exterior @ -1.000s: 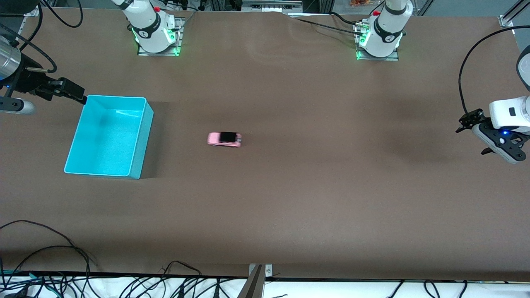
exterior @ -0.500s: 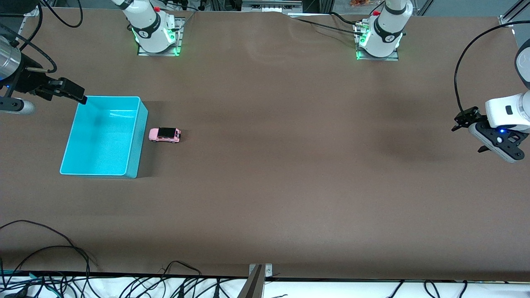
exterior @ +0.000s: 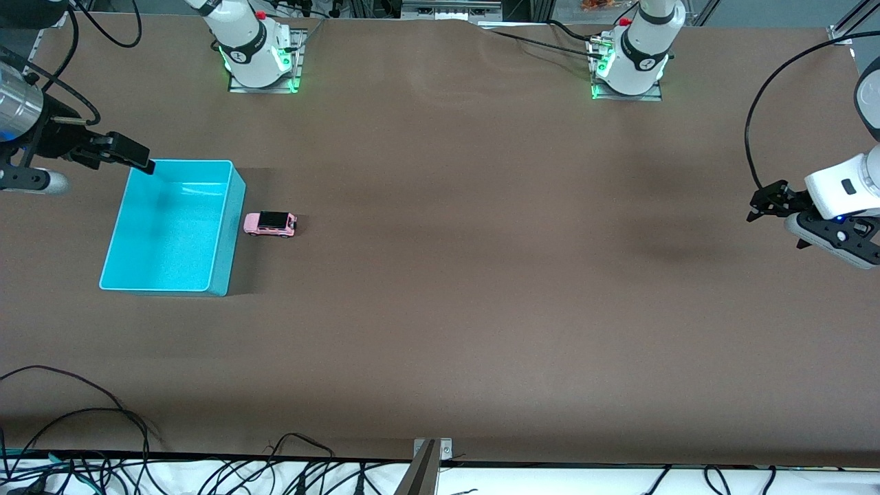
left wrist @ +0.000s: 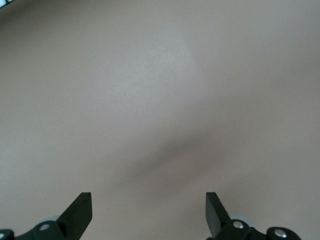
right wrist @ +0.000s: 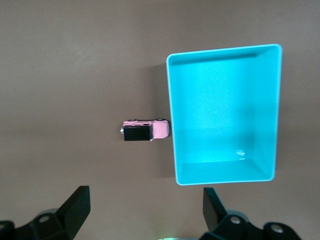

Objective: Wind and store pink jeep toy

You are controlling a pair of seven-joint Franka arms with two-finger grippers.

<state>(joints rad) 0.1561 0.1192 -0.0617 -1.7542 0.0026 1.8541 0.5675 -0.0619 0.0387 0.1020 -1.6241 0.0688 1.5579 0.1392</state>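
both hands open: right hand (exterior: 141,162) over bin (exterior: 227,234) corner, pink jeep toy (exterior: 270,224) against bin; left hand (exterior: 763,206) well apart

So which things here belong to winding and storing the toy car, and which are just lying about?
For the job:
- small pink toy jeep with black roof
- cyan plastic bin
- right gripper, open
- left gripper, open

Lying about:
- black cables at the table edge

Front high, faces robots; right wrist overhead, shares cyan bin (exterior: 165,282).
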